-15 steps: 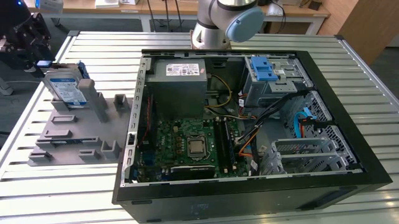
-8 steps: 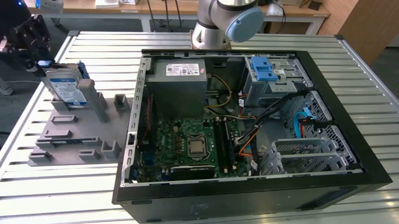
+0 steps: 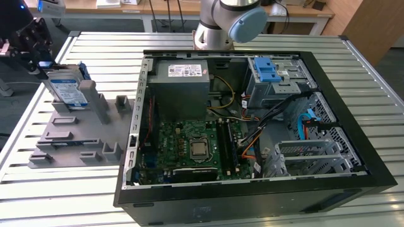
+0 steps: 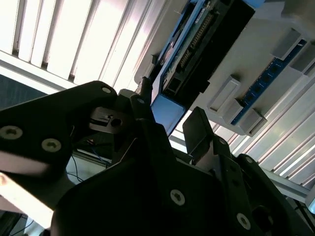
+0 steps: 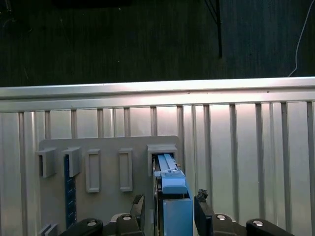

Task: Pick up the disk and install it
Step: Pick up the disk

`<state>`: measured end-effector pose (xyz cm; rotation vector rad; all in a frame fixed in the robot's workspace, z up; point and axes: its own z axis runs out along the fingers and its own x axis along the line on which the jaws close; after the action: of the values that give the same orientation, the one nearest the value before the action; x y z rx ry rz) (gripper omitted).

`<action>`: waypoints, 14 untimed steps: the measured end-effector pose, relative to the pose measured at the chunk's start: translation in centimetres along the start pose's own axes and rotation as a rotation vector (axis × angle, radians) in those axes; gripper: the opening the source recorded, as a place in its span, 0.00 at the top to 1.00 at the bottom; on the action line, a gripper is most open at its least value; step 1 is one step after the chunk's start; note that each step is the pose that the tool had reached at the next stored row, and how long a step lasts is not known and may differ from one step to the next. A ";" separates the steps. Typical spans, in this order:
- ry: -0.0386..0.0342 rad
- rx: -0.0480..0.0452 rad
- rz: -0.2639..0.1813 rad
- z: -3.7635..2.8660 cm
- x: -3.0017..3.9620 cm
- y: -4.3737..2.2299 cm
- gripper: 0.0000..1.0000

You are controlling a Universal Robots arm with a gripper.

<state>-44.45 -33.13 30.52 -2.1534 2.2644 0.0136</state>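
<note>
One disk (image 3: 68,90), one gripper (image 5: 170,200), one grey rack (image 3: 82,137).
Disk stands upright in the rack at the exterior view's left; the gripper, spread apart, straddles its top, slim gaps either side.

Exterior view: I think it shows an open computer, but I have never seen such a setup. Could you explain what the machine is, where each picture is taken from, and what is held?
The machine is one robot arm with a gripper. The exterior view comes from a camera off the arm. Both wrist views come from cameras riding on the arm. On the slatted metal table lie an open computer case and, at the exterior view's left, a grey holder. The disk, silver in a blue carrier, stands upright in that holder. The gripper is down at the disk's upper edge. Whether it grips the disk, the pictures do not settle. The disk is not yet in the case.
</note>
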 end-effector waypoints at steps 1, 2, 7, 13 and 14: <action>0.0000 -0.0007 0.000 0.09 0.00 0.00 0.45; 0.0001 -0.0017 0.000 0.18 0.00 0.01 0.52; -0.0005 -0.0022 0.000 0.60 0.01 0.01 0.52; -0.0020 -0.0022 0.000 0.74 0.02 0.01 0.52; -0.0020 -0.0023 0.000 0.73 0.02 0.01 0.52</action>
<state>-44.46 -33.14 29.79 -2.1537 2.2642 0.0183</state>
